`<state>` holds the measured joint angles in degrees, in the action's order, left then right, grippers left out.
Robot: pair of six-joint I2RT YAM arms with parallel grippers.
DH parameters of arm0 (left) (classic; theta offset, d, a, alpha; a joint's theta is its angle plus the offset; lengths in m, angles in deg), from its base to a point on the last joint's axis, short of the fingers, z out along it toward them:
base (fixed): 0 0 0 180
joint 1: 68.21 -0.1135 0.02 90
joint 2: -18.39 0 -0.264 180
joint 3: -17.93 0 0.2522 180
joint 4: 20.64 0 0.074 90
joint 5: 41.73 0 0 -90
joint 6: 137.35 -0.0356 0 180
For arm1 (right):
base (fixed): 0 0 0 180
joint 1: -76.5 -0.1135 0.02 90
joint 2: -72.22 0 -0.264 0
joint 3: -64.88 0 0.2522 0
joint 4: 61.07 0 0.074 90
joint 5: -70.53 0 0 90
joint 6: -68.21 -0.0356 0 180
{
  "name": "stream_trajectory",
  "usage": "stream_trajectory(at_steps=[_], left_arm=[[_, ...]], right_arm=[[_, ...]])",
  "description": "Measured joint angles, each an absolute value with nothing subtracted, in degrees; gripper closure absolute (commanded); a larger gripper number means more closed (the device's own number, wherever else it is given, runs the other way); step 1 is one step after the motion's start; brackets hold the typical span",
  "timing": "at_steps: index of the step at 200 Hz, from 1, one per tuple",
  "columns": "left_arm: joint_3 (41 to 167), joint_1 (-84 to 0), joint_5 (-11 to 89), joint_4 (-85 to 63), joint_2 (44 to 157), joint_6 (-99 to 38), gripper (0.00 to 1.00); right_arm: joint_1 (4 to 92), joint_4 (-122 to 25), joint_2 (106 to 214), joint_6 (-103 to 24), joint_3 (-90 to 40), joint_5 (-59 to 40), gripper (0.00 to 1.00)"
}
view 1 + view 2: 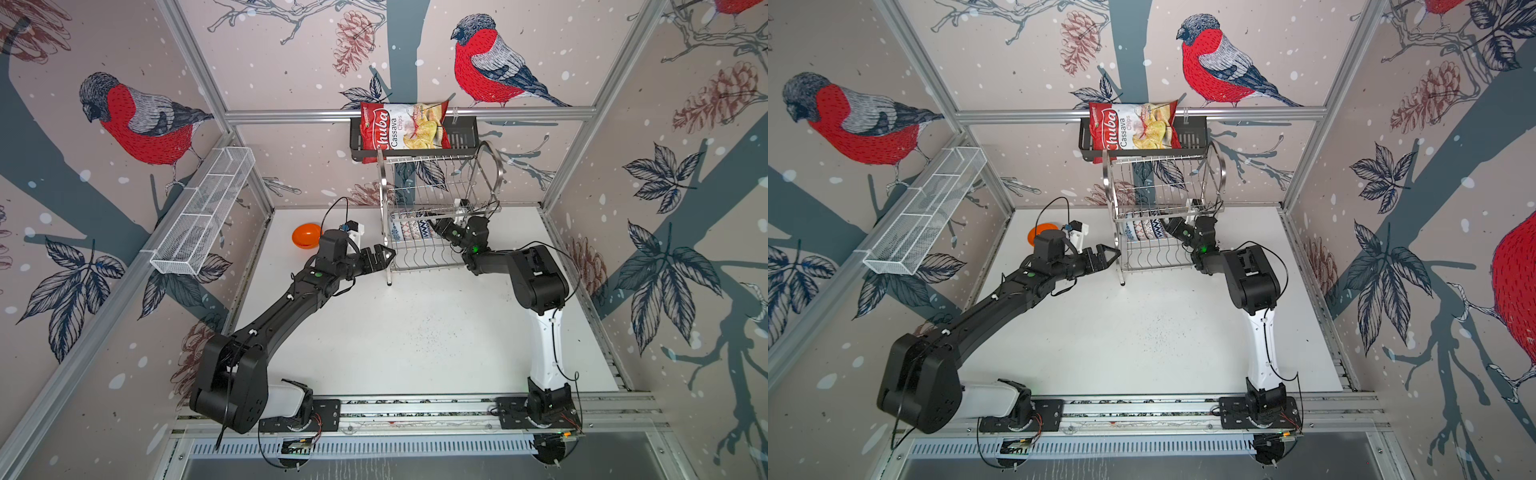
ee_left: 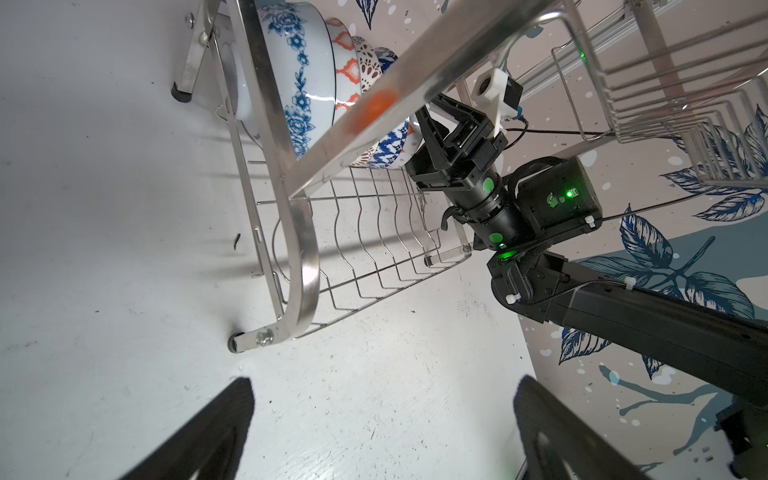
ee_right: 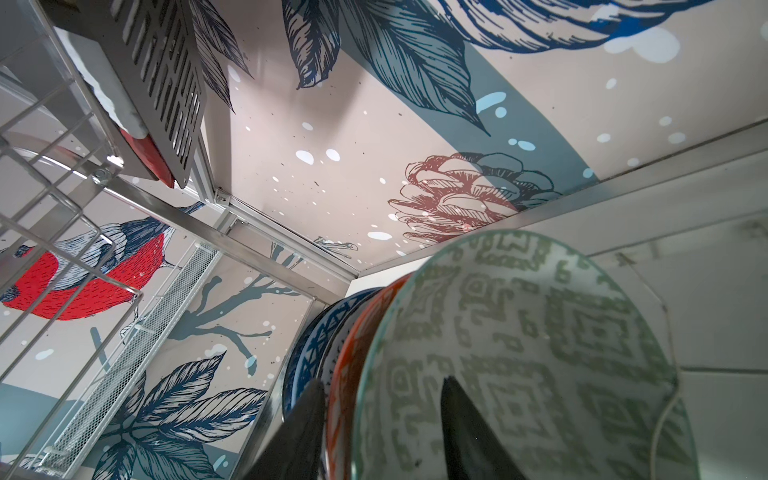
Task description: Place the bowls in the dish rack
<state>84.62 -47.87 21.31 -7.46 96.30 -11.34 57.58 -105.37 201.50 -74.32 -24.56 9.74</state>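
Steel wire holds nearly everything: your dish rack stands at the back of the white table. Five bowls stand on edge in its lower tier, packed toward the end frame on the left in both top views. Counting from that end, you have the blue-floral bowl, the red-white bowl, the dotted bowl, the blue triangle bowl and, last in the row, the grey-green bowl.

Your right gripper reaches into that tier with its fingers straddling the grey-green bowl's rim, one of them in front of the patterned inside. You cannot tell whether they press on it.

Your left gripper hovers spread wide and empty, just beside that same end frame. The plain orange bowl lies on the table, left of the rack and on the far side of your left arm's wrist.
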Motion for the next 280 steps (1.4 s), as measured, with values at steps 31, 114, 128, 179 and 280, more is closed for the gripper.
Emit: stream_trajectory(at_steps=[31,114,128,179,280], left_arm=[[84.62,-47.87,21.31,-7.46,96.3,-11.34,0.02],[84.62,-47.87,21.31,-7.46,96.3,-11.34,0.02],[84.62,-47.87,21.31,-7.46,96.3,-11.34,0.02],[84.62,-47.87,21.31,-7.46,96.3,-11.34,0.02],[84.62,-47.87,21.33,-7.46,96.28,-11.34,0.02]], right_arm=[[57.88,-105.48,201.63,-75.33,-24.89,9.24,0.56],[57.84,-106.0,201.58,-76.12,-24.65,9.26,0.49],[57.58,-105.65,201.04,-76.12,-24.15,9.24,0.44],[56.62,-103.71,197.74,-75.63,-20.91,4.91,0.36],[56.03,-104.17,193.45,-74.04,-14.01,-0.14,0.17]])
